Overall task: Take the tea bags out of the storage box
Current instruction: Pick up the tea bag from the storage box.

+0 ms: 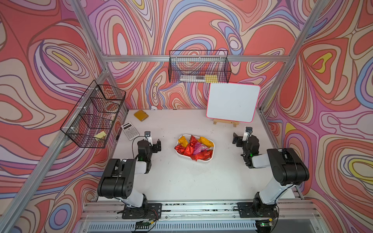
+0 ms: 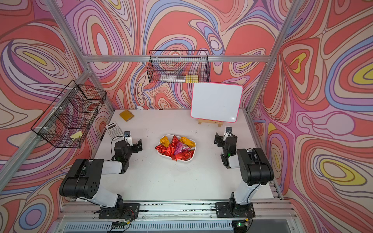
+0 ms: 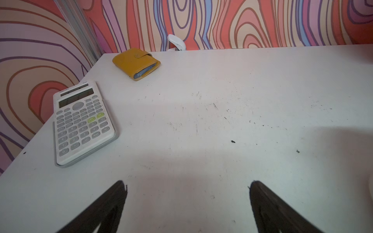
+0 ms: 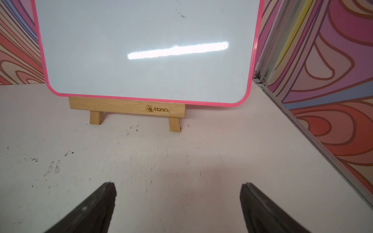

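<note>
Both arms are standing at either side of the white tabletop [image 1: 181, 181]. The storage box [image 1: 210, 159] is resting between them near the middle of the surface, well apart from either arm. The tea bags [image 1: 192, 148] are all piling up inside it in both top views. Crinkly red foil sachets are filling most of the tray, two yellow-orange ones are lying along its far side, and a pink one is showing through the middle of the heap, while a red one is overhanging the rim. The left tool [image 3: 187, 185] is hovering over bare tabletop with its jaws standing wide and nothing between them. Its dark fingers [image 3: 109, 201] are framing only scuffed white surface in the left wrist view. Ahead of it, a grey-white calculator [image 3: 82, 123] is lying near the tabletop's left edge, and a mustard-yellow wallet [image 3: 136, 63] is sitting beyond it by the back wall. The right tool [image 4: 177, 187] is hovering on the other side, jaws spread wide and carrying nothing. It is facing the pink-edged whiteboard [image 4: 145, 50], which is leaning on a small wooden easel [image 4: 127, 107] at the back right. A black wire basket [image 1: 198, 67] is hanging on the back wall, and a second wire basket [image 1: 93, 115] is hanging on the left wall.
</note>
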`<state>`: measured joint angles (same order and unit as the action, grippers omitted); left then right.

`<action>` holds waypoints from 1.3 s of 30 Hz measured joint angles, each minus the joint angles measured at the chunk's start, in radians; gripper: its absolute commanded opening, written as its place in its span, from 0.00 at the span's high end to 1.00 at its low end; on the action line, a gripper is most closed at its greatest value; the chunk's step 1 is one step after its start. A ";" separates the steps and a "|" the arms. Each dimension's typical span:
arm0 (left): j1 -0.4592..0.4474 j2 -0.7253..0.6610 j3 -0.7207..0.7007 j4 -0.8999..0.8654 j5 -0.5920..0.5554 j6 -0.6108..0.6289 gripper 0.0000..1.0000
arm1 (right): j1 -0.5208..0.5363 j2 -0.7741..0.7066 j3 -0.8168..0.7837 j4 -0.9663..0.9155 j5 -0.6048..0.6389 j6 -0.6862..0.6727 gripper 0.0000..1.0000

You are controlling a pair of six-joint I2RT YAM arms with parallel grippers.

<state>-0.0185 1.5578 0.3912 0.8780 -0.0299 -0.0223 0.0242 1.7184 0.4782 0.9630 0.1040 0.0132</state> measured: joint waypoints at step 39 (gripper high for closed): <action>0.000 -0.595 0.071 -0.466 -0.048 -0.264 0.00 | 0.034 -0.352 0.385 -0.752 -0.286 0.348 0.10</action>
<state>-0.0181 0.9627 0.4622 0.4122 -0.0776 -0.2863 0.0582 1.3663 0.8627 0.2115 -0.1822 0.3607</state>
